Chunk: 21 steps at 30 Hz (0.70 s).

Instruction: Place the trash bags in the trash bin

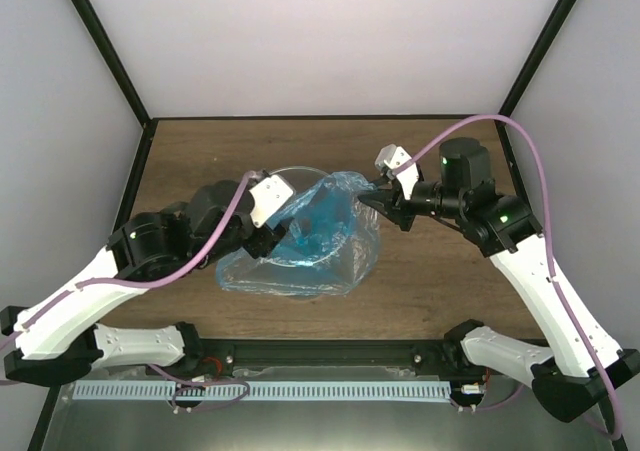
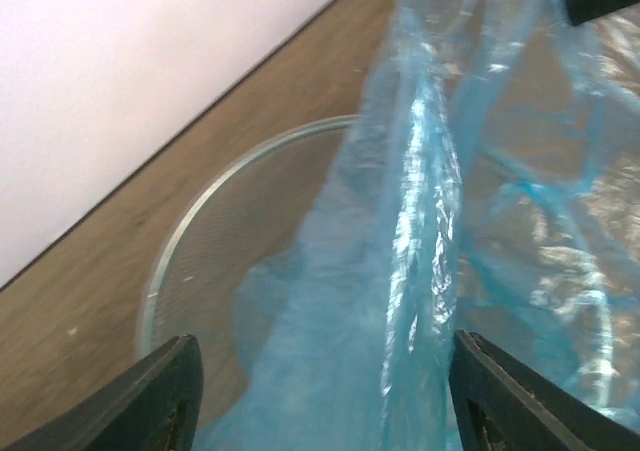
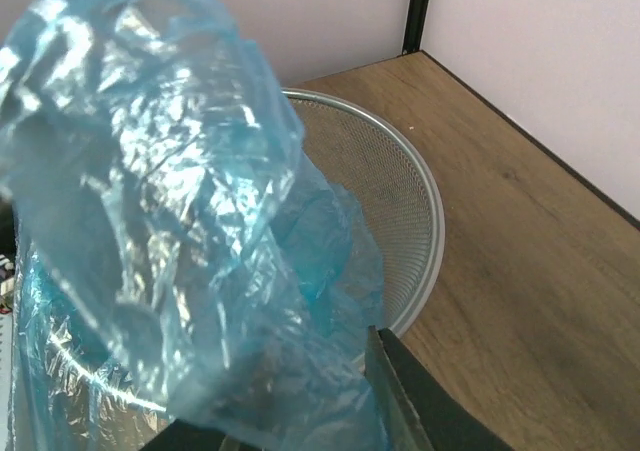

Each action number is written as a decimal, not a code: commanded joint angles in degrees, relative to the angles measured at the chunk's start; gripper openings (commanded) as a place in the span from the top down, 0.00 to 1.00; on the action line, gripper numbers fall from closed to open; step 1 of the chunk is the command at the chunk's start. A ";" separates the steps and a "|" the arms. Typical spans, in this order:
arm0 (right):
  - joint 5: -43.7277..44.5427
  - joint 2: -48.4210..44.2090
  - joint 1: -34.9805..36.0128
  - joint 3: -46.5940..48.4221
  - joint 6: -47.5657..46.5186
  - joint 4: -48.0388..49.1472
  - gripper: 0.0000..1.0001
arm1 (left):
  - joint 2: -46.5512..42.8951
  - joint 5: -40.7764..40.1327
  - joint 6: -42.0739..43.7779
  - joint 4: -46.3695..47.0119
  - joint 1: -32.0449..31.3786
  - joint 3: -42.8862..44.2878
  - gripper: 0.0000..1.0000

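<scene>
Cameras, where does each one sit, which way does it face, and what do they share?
Top external: above and behind the bases, looking down on the table; both arms, left gripper and right gripper show.
Left wrist: on the left arm, facing the trash bin; own fingers show.
Right wrist: on right arm, looking into the trash bin; one finger.
All share the trash bag.

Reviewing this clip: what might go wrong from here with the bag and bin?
Much of the trash bag hangs over the near rim of the trash bin and may slide out. The left gripper stands open around the film; a pull from the right gripper alone might tip the bin.
</scene>
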 commanded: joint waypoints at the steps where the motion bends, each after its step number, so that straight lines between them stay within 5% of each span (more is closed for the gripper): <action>1: -1.02 -1.20 -0.47 0.30 0.05 1.47 0.78 | -3.61 -11.46 0.04 1.58 -0.33 1.10 0.33; 14: -2.37 -1.67 -0.41 -0.29 -0.18 1.88 0.79 | -3.21 -0.38 -0.10 2.55 -0.45 0.81 0.38; 18: -2.58 -1.75 -0.46 -0.12 -0.16 1.86 0.78 | -5.83 10.01 0.21 6.43 -0.50 0.26 0.27; 21: -2.58 -1.83 -0.42 -0.12 -0.29 1.83 0.79 | -3.71 8.40 0.44 5.04 -1.60 -1.26 0.24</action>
